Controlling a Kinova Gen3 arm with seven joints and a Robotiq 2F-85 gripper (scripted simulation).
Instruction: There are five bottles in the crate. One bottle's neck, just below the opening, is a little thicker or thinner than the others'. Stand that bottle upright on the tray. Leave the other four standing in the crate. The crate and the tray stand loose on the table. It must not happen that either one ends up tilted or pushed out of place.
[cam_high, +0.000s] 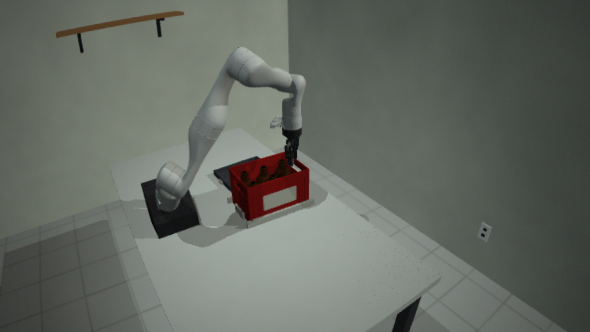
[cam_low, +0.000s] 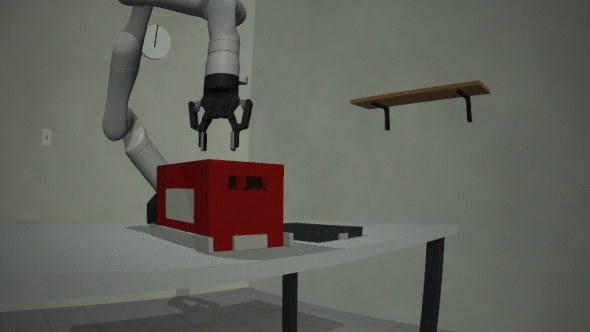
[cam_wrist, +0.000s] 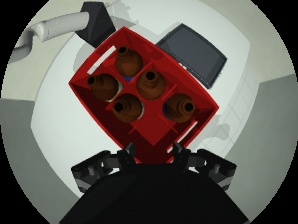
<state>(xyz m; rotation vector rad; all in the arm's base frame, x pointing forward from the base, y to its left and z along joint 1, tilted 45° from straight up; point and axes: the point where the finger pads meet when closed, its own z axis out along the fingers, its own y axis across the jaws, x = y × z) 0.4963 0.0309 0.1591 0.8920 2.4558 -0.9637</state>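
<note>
Exterior: jaws (cam_high: 291, 161) (cam_low: 218, 142) parted, nothing held | red crate (cam_high: 272, 197) (cam_low: 246, 212) (cam_wrist: 152, 131) below | dark tray (cam_high: 221, 174) (cam_low: 325, 233) (cam_wrist: 192, 52) beside crate

a lab-like room: a robot arm (cam_high: 206, 125) (cam_low: 125, 65) (cam_wrist: 62, 26) bolted on top of a plain work table (cam_high: 280, 270) (cam_low: 115, 255) (cam_wrist: 55, 107).

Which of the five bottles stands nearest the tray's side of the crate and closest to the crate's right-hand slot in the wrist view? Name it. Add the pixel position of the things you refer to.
The rightmost bottle (cam_wrist: 176, 108) there; the other four stand farther from that slot.

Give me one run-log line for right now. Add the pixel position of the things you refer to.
claw (cam_high: 291, 161) (cam_low: 218, 148) (cam_wrist: 153, 148): parted, nothing held, above crate (cam_high: 241, 204) (cam_low: 245, 215) (cam_wrist: 94, 106) | bottles: five, all in crate | tray (cam_high: 223, 172) (cam_low: 322, 234) (cam_wrist: 192, 50): no bottle | odd neck: unclear
</note>
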